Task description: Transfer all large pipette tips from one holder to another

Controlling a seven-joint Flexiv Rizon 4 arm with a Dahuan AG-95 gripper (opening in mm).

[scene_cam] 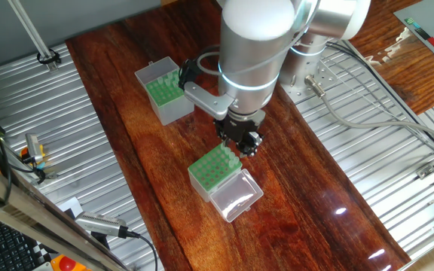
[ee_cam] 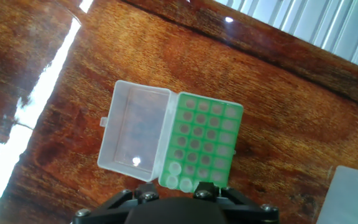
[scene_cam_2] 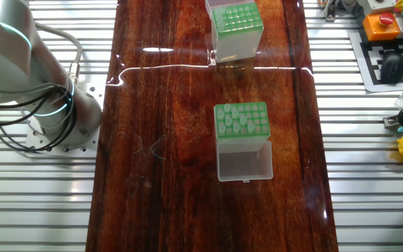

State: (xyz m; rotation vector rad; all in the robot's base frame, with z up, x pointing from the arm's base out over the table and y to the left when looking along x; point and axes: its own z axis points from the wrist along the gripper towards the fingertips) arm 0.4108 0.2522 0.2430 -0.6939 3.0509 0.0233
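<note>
The shorter holder (scene_cam: 215, 167) with the green hole plate lies mid-table, its clear lid (scene_cam: 236, 194) hinged open. Pale round collars of large pipette tips (ee_cam: 174, 169) sit in several holes of its plate (ee_cam: 201, 146), mostly in the row nearest the hand. The taller grey-sided holder (scene_cam: 164, 90) stands further back on the left; I can make out rows of pale tips in it. My gripper (scene_cam: 243, 139) hangs well above the shorter holder's far edge. In the hand view only the hand's dark body (ee_cam: 176, 208) shows and the fingers are hidden. In the other fixed view, the gripper is out of sight.
The dark wooden tabletop (scene_cam: 307, 188) is flanked by ribbed metal surfaces (scene_cam: 66, 150) on both sides. The arm's base and cables (scene_cam_2: 54, 119) stand beside the table. A corner of the taller holder (ee_cam: 356, 193) shows at the hand view's lower right.
</note>
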